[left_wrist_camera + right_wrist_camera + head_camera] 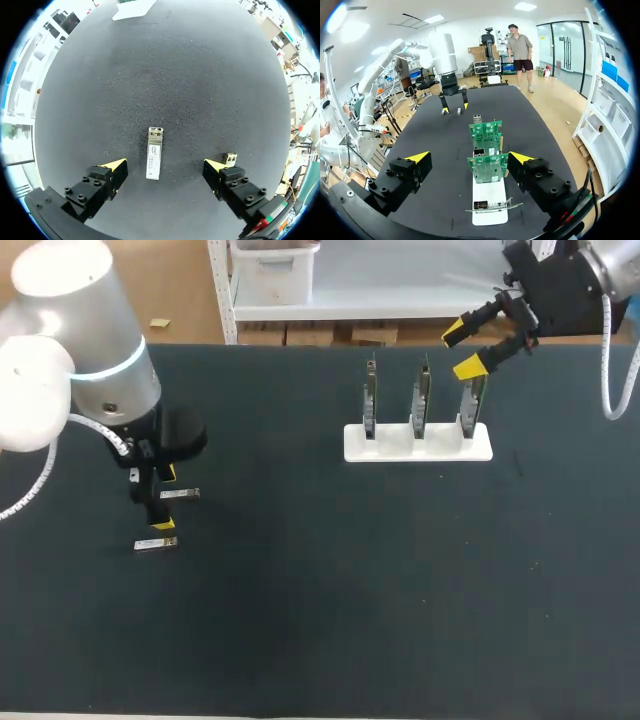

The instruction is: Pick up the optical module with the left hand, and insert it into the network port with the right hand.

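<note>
The main risk is a poor grip. The module (pixel 154 160) lies flat on the tabletop (pixel 320 600), well apart from the stand (pixel 390 452), and is thin and low. If the left hand (pixel 164 166) closes too high, its fingers could skate over the metal case. They could also nip one edge and flip it.

The module sits nearer one finger than the other, so the closing jaws would likely push it sideways before both pads bear on it. That could leave it crooked in the grasp, and a skewed module would make the pass to the right hand awkward. It might then jam at a port (pixel 479 151) rather than slide in.

A spare module (pixel 229 158) lies a little farther from the stand, just outside the far fingertip. A small drift that way could knock it or catch the wrong piece.

The left hand is spread wide with the module between its fingers, but I see neither finger touching it. It grasps nothing, and I cannot tell whether the tips rest on the tabletop.

The right hand (pixel 475 348) is also spread and holds nothing. It hangs over the stand, above the end board (pixel 472 400) on its own arm's side. The boards stand upright and close together, so a careless descent there could strike one.
</note>
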Tool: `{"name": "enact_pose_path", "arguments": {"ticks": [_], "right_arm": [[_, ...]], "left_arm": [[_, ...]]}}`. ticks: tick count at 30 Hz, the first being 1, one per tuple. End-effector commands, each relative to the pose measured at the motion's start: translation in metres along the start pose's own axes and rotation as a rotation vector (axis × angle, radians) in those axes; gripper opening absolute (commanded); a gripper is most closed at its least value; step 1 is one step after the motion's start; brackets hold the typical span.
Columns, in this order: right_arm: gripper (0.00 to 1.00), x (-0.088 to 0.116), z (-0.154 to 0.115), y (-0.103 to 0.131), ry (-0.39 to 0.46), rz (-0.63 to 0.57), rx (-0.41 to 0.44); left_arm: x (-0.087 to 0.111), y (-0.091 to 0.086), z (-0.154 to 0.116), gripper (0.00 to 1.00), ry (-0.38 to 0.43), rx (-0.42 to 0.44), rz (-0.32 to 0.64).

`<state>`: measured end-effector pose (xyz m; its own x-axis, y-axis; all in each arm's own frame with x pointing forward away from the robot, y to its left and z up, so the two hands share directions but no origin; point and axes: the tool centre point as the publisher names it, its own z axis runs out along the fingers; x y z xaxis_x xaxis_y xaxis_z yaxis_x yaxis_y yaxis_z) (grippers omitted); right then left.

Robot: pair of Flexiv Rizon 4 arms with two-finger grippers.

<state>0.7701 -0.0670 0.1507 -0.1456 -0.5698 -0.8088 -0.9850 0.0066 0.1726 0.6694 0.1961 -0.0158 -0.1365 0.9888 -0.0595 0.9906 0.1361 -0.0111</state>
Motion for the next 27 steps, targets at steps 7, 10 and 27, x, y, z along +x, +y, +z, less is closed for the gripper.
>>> {"name": "enact_pose_path", "arguments": {"ticks": [7, 10, 27], "right_arm": [[1.0, 0.0004, 0.0, 0.0022, -0.001, -0.001, 0.005], [1.0, 0.0004, 0.0, 0.0022, -0.001, -0.001, 0.005], [1.0, 0.0004, 0.0, 0.0022, -0.001, -0.001, 0.005]], "left_arm": [[-0.0009, 0.0012, 0.0033, 0.0, -0.004, 0.01, -0.002], [-0.0002, -0.0001, 0.0049, 0.0, -0.007, 0.023, -0.003], [-0.0065, -0.0026, 0.0006, 0.0, -0.017, 0.055, 0.026]]}}
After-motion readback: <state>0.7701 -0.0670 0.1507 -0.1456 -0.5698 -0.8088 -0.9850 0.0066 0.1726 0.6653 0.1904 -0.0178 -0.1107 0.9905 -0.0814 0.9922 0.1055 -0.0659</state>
